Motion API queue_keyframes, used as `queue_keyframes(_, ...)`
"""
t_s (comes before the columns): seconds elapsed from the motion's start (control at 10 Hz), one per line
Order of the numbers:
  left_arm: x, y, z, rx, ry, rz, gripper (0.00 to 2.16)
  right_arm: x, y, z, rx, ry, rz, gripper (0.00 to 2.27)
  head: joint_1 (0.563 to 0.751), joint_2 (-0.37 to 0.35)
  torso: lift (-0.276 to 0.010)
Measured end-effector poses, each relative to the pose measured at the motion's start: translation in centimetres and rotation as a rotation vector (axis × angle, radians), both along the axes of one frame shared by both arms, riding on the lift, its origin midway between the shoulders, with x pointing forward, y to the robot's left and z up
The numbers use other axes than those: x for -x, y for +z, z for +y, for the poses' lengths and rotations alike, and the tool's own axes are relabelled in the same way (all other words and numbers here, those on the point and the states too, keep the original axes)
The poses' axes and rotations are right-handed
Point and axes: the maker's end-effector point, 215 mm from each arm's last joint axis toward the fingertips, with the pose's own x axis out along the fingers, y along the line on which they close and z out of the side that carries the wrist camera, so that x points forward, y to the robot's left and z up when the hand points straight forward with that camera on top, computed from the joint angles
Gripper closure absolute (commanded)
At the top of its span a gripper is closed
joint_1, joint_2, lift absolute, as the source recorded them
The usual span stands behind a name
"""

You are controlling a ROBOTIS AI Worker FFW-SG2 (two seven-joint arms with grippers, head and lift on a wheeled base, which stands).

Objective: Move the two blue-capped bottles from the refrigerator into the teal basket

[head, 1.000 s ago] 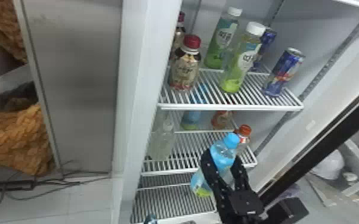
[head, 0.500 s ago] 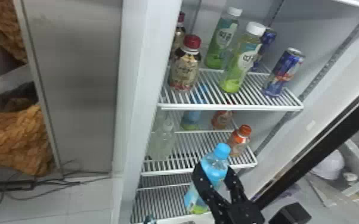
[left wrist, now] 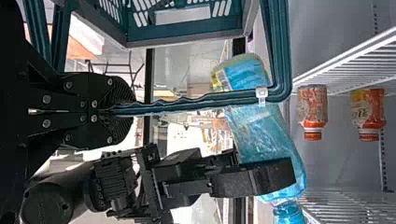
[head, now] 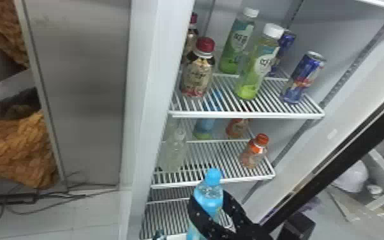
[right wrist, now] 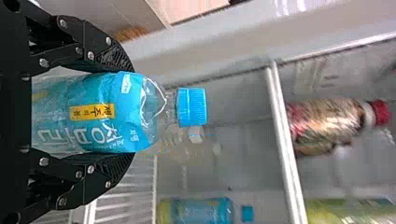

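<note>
black two-fingered right claw [right wrist: 128, 114], grasping a blue-capped plastic bottle [right wrist: 93, 135], has sunk lower. teal slatted basket [left wrist: 182, 33] likely comes next.

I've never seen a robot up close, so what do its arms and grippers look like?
The left gripper and right gripper are black, with finely ridged, rounded finger ends and small silvery screw heads along their links. The right arm is black too, with a smooth, rounded section.

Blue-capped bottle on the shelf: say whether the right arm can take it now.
Probably not: the right gripper is shut on the other blue-capped bottle and would likely need emptying first.
</note>
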Motion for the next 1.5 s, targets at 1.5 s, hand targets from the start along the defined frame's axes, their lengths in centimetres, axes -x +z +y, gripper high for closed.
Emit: queue_keyframes(1.5, 0.1, -0.1, 0.1, 0.003, 0.008, 0.008, 1.13, 1.4, -6.8, -0.6, 0.028, 0.077, 0.188, 0.45, 0.695, -0.35, -0.137)
